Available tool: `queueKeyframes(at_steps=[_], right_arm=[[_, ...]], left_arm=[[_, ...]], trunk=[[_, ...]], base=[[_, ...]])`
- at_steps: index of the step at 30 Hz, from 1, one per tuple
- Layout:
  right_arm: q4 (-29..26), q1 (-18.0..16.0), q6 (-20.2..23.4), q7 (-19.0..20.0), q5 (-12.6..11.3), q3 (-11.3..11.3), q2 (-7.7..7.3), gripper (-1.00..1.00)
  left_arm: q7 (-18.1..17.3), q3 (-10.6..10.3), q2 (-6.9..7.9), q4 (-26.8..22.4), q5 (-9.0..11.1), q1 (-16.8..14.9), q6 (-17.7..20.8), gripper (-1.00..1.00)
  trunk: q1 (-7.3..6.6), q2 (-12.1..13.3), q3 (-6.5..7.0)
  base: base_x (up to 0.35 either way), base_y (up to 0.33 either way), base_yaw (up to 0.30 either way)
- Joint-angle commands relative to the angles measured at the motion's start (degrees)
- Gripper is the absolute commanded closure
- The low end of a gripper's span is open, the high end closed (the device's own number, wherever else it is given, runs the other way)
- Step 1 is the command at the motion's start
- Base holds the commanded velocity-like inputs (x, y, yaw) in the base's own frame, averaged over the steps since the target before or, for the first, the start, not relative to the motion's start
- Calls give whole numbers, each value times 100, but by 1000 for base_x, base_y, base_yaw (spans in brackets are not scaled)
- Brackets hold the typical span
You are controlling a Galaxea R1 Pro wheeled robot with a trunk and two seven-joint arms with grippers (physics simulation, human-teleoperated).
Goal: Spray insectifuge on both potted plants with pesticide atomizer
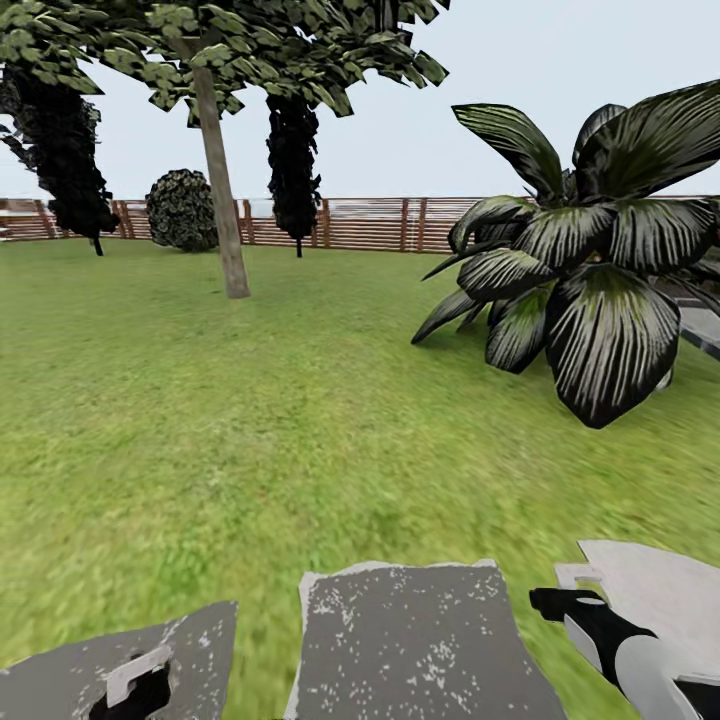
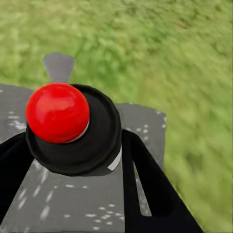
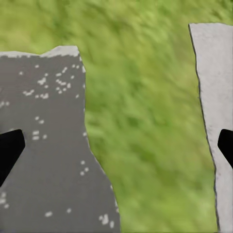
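We see three paving slabs (image 1: pixel 425 640) in the lawn (image 1: pixel 200 420) before one palm (image 1: pixel 590 270). Our left gripper (image 2: pixel 73 145) clamps the red-topped atomizer (image 2: pixel 58 112); right gripper (image 3: pixel 116 150) jaws wide.

Palm (image 1: pixel 585 270): standing at the right, its dark white-streaked fronds drooping toward the ground.
Tree trunk (image 1: pixel 220 180): rising left of center, leaves spreading overhead.
Round bush (image 1: pixel 182 210): sitting far back.
Dark columnar trees (image 1: pixel 293 165): standing at the back.
Sky (image 1: pixel 400 140): showing pale grey.
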Motion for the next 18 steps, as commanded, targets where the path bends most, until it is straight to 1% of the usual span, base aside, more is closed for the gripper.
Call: queueKeyframes(at_steps=[1, 2, 3, 4, 5, 6, 9, 13, 18], right_arm=[[-4, -1, 5, -4, 14, -45, 0, -100], [-4, -1, 4, -2, -13, -45, 0, -100], [-4, -1, 3, -1, -54, -45, 0, -100], [-4, -1, 3, 1, -147, -45, 0, -100], [-4, -1, 2, 1, -175, -45, 0, -100], [-4, -1, 2, 1, -186, -45, 0, -100], [-4, -1, 2, 1, -200, -45, 3, -100], [-4, -1, 2, 2, -205, -45, 8, -100], [-4, -1, 2, 2, -205, -45, 9, -100]], left_arm=[[-45, 108, 24, -23, -9, 27, -45, 100], [-45, 192, 52, -28, -6, 34, -50, 100], [-45, 342, 98, -30, 7, 38, -53, 100], [-56, 729, 197, -35, 31, 42, -58, 100], [-59, 880, 233, -41, 37, 44, -69, 100], [-61, 938, 247, -60, 39, 44, -84, 100], [-68, 1020, 262, -217, 42, 45, -133, 100], [-81, 1047, 256, -306, 40, 45, -177, 100], [-89, 1050, 244, -295, 28, 46, -475, 100]], trunk=[[-1, -2, -5], [-1, -2, -5], [-1, -2, -5], [-1, -2, -5], [-1, -2, -5], [-1, -2, -5], [-1, -2, -5], [-1, -2, -5], [-1, -2, -5]], base=[[0, 0, 241], [0, 0, 226], [0, 0, 213], [0, 0, 200], [0, 0, 218], [0, 0, 233], [0, 0, 247], [0, 0, 257], [0, 0, 258]])
